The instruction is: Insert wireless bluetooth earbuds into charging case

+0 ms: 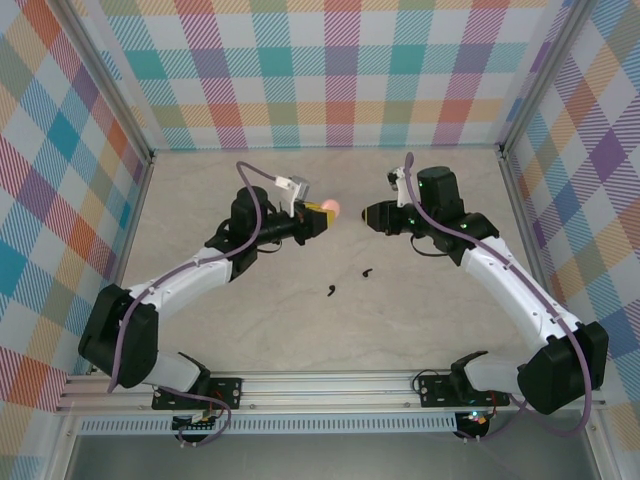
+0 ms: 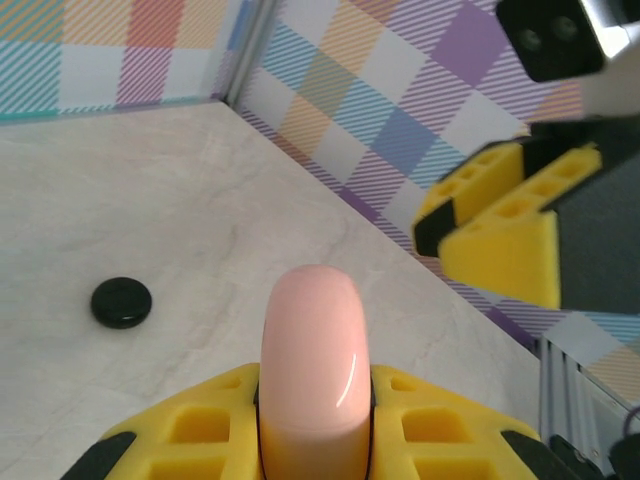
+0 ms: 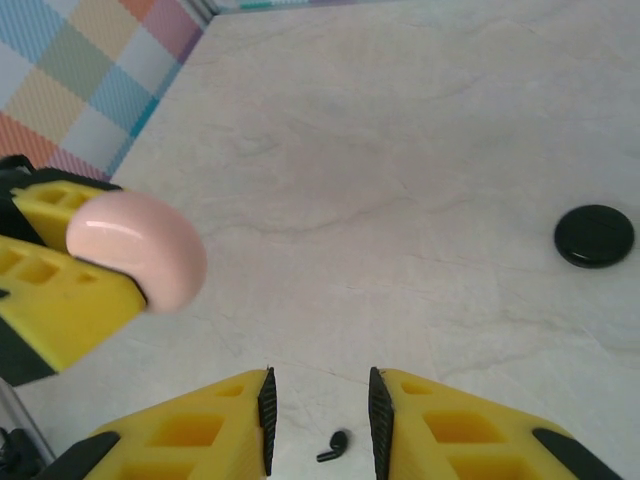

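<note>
**Top view.** The left gripper [image 1: 322, 210], just above the centre of the frame, pinches a pink case [image 1: 331, 208] by one end, and the free end points right. The right gripper [image 1: 368, 214] faces it from the right, near the case but apart from it. Below the two grippers, a black earbud [image 1: 331, 291] and a second black earbud [image 1: 367, 271] lie apart on the pale table [image 1: 400, 325], clear of both arms.

**Left wrist view.** At bottom centre the left gripper [image 2: 314, 378] is closed on the pink case [image 2: 310, 320], with one yellow finger pressed to each side (the rounded end stands up from between them). A black disc [image 2: 121, 302] lies on the table at middle left. The fingers [image 2: 505, 255] of the right gripper enter at upper right.

**Right wrist view.** The right gripper [image 3: 320, 378], at the bottom edge, has its fingers slightly parted and nothing between them. A black earbud [image 3: 335, 446] shows on the table through the gap. The pink case [image 3: 135, 248] sits at middle left, held by the left gripper's fingers [image 3: 55, 300]. The black disc [image 3: 594, 236] lies at middle right.
</note>
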`<act>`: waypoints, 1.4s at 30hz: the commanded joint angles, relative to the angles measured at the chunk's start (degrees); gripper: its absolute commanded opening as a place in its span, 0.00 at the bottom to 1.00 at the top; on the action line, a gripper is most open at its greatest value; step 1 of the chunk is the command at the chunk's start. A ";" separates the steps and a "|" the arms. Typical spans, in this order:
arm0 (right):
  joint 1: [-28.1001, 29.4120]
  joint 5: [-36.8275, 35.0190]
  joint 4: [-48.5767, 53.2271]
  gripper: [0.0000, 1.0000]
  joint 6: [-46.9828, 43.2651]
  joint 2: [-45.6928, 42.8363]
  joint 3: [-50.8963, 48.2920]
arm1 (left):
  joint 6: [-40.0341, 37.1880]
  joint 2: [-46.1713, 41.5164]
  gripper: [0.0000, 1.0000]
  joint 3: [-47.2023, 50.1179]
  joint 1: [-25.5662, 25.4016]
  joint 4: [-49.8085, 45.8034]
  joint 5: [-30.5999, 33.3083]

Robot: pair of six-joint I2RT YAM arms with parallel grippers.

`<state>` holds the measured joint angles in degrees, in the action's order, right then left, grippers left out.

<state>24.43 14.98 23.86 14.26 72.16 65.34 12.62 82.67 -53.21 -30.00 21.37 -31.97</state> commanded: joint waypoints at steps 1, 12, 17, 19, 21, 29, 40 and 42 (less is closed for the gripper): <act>0.18 -4.10 2.78 0.34 -0.72 -1.06 -0.29 | 0.94 2.44 0.19 -3.06 0.65 -2.29 3.32; 0.18 -6.71 4.95 0.34 -1.08 -0.39 -2.06 | 3.53 15.43 0.21 -14.54 2.57 -12.03 9.79; 0.24 -7.46 5.16 0.34 -0.79 -0.31 -2.97 | 4.48 20.39 0.22 -18.24 3.12 -12.96 9.46; 0.10 -8.06 5.12 0.34 -0.40 -0.27 -3.45 | 5.12 22.56 0.22 -19.99 3.41 -13.96 9.72; 0.10 -8.22 5.18 0.34 -0.18 -0.28 -3.88 | 5.84 24.65 0.22 -21.70 3.67 -14.61 9.54; 0.10 -8.13 5.42 0.34 0.58 -0.22 -5.54 | 8.35 32.89 0.22 -28.00 4.38 -16.50 6.90; 0.10 -8.30 6.55 0.34 0.26 0.74 -5.40 | 9.36 45.82 0.24 -43.95 5.21 -30.92 5.36; 0.07 -8.17 6.73 0.34 0.24 1.13 -5.15 | 9.42 48.33 0.24 -46.67 5.38 -33.27 4.73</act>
<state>24.43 7.03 29.56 14.33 72.55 60.05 21.50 128.60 -96.12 -25.47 -5.26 -25.45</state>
